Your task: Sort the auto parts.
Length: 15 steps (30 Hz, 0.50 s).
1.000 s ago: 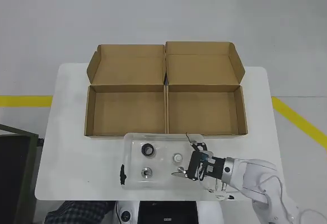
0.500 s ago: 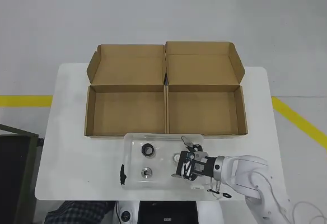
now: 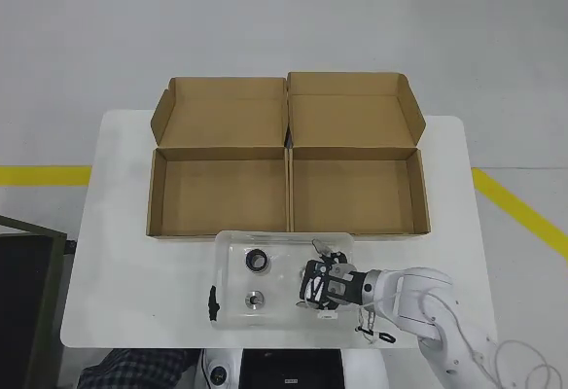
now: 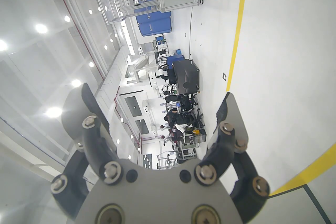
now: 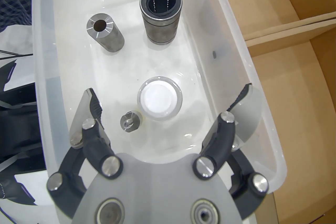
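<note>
The parts all lie in the clear tub point(image 5: 262, 114). A white-topped round cap point(image 5: 159, 101) sits just ahead of my wrist, with a small steel stub point(image 5: 130, 121) touching or almost touching its rim. Farther along stand a black-rimmed bearing point(image 5: 160, 17) and a slotted steel sleeve point(image 5: 105, 32), a little apart from each other.

My right pincer point(image 5: 169, 91) hangs over the cap and stub with its fingers spread wide and nothing between them. One finger is near the tub's wall on the box side, the other over the tub floor beside the stub.

A second ago this pincer was at the tub's right end. It has since slid inward along the tub, and from above it now covers the cap it was beside. The bearing and sleeve have not stirred. I judge that I am lining up on the cap or the stub; I cannot yet tell which, since both lie inside my spread. The next move calls for coming down and closing on one alone, without nudging its neighbour.

My left pincer point(image 4: 156, 92) is also spread and holds nothing, pointing off into the room.

Beyond the tub the left box point(image 3: 221, 199) and right box point(image 3: 357, 199) stand open side by side on the white surface point(image 3: 119, 282). With all four parts in the tub, I judge the sorting hardly begun.
</note>
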Each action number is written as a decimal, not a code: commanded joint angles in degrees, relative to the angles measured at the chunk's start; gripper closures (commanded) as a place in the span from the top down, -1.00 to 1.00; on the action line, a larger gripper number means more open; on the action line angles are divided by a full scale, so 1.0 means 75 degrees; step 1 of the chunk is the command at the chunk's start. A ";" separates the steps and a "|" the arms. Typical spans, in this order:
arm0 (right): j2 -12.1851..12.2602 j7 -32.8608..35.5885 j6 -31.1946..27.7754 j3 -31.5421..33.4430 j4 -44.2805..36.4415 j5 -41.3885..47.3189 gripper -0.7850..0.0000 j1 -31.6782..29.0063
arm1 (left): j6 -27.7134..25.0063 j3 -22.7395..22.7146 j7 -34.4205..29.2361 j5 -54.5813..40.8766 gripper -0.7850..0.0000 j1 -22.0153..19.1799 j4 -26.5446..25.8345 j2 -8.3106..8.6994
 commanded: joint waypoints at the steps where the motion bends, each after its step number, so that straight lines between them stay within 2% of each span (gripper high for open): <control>1: 0.0003 0.0027 0.0062 -0.0038 0.0049 0.0024 1.00 0.0036 | 0.0000 0.0000 0.0000 0.0000 1.00 0.0000 0.0000 0.0000; 3: 0.0008 0.0036 0.0106 -0.0071 0.0097 0.0057 0.90 0.0072 | 0.0000 0.0000 0.0000 0.0000 1.00 0.0000 0.0000 0.0000; 4: 0.0011 0.0040 0.0131 -0.0085 0.0120 0.0077 0.76 0.0084 | 0.0000 0.0000 0.0000 0.0000 1.00 0.0000 0.0000 0.0000; 5: 0.0015 0.0061 0.0138 -0.0105 0.0140 0.0087 0.54 0.0098 | 0.0000 0.0000 0.0000 0.0000 1.00 0.0000 0.0000 0.0000; 7: 0.0022 0.0077 0.0161 -0.0134 0.0165 0.0116 0.22 0.0128 | 0.0000 0.0000 0.0000 0.0000 1.00 0.0000 0.0000 0.0000; 8: 0.0026 0.0093 0.0172 -0.0146 0.0172 0.0120 -0.01 0.0143 | 0.0000 0.0000 0.0000 0.0000 1.00 0.0000 0.0000 0.0000; 12: 0.0045 0.0172 0.0183 -0.0188 0.0199 0.0180 -0.21 0.0200 | 0.0000 0.0000 0.0000 0.0000 1.00 0.0000 0.0000 0.0000; 15: 0.0059 0.0233 0.0189 -0.0213 0.0214 0.0235 -0.46 0.0248 | 0.0000 0.0000 0.0000 0.0000 1.00 0.0000 0.0000 0.0000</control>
